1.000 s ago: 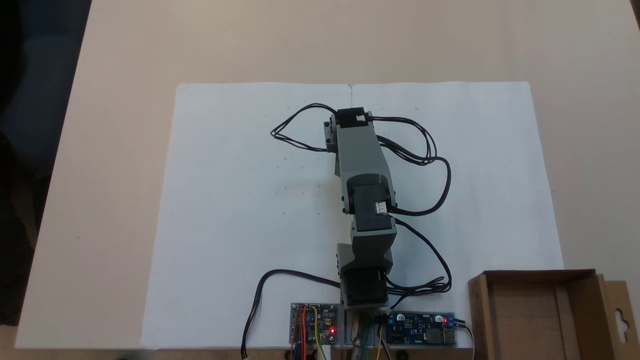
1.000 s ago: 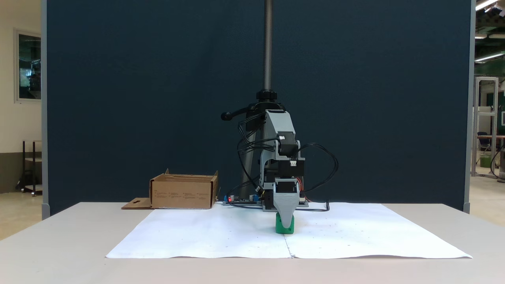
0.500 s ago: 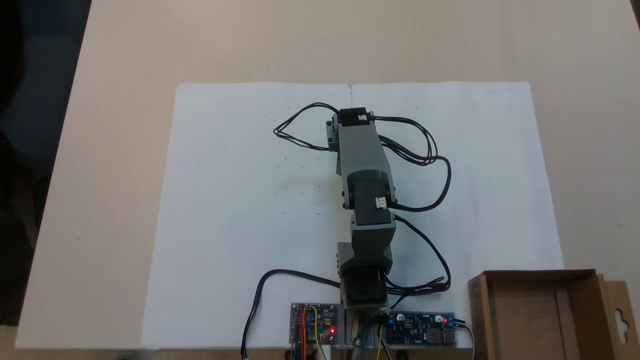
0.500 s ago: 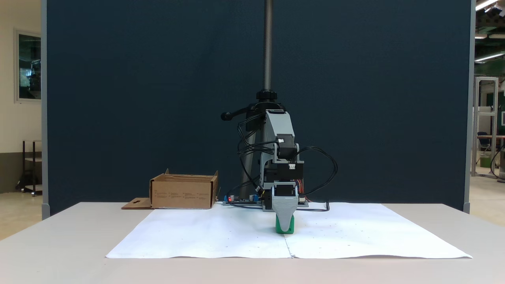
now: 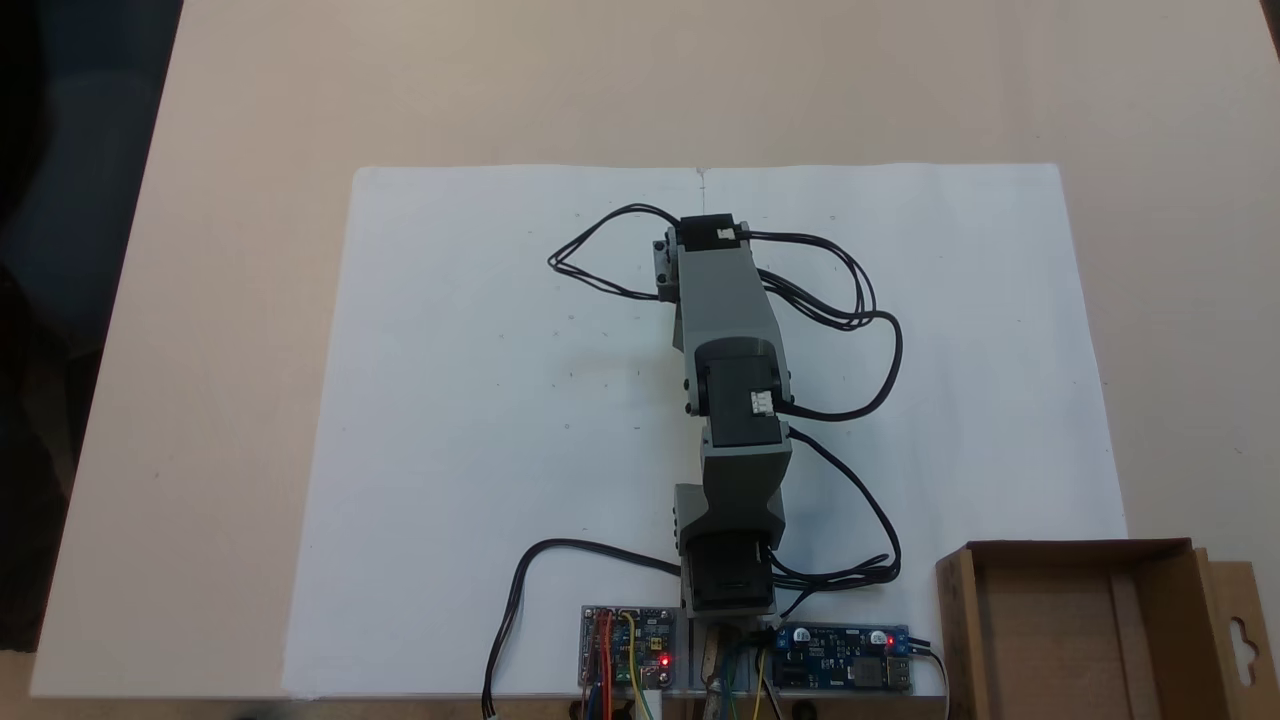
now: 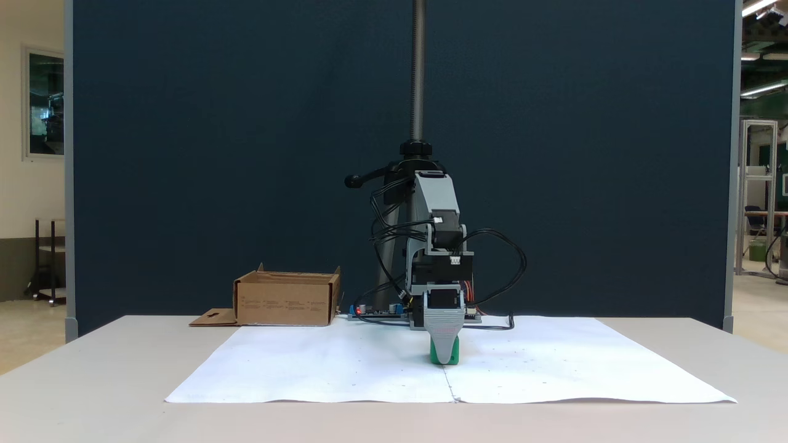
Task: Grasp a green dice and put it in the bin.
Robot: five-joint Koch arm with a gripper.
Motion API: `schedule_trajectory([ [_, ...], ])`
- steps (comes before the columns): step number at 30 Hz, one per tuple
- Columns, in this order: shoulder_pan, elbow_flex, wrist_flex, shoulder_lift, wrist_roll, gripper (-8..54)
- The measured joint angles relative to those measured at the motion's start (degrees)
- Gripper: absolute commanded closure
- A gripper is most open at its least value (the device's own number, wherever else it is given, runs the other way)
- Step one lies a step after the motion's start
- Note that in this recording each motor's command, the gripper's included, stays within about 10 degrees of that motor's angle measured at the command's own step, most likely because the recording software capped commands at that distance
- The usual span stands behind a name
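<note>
In a fixed view from the front, the green dice (image 6: 455,355) sits on the white paper (image 6: 345,369) near the middle of the sheet. My gripper (image 6: 444,358) points straight down at it, and one grey finger (image 6: 444,332) covers the middle of the dice. The other jaw lies behind it, so the gap cannot be judged. In a fixed view from above, the arm (image 5: 725,330) stretches over the paper and hides both the gripper and the dice. The bin is a brown cardboard box (image 6: 286,301), standing at the left in that front view and at the bottom right (image 5: 960,625) from above.
Black cables (image 5: 860,300) loop off both sides of the arm. Two circuit boards (image 5: 628,660) sit by the arm's base at the near table edge. A dark blue screen (image 6: 184,154) stands behind the table. The bin's flap with a cutout (image 5: 1240,640) lies open beside it.
The arm has sunk a little, bringing the gripper lower over the green dice. The dice and the bin have stayed in place.
</note>
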Motion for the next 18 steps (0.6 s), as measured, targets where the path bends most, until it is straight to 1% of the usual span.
schedule_trajectory([
  [11, 0.79, -0.09, -0.26, -0.88, 0.00, 12.3],
  [12, 0.79, -0.09, -0.35, -0.79, 0.00, 13.2],
  [14, 0.79, -0.09, -0.35, -0.79, 0.00, 16.9],
  [17, 0.79, -0.09, -0.26, -0.79, 0.00, 17.3],
  [18, 0.79, -0.09, -0.35, -0.79, 0.00, 19.4],
])
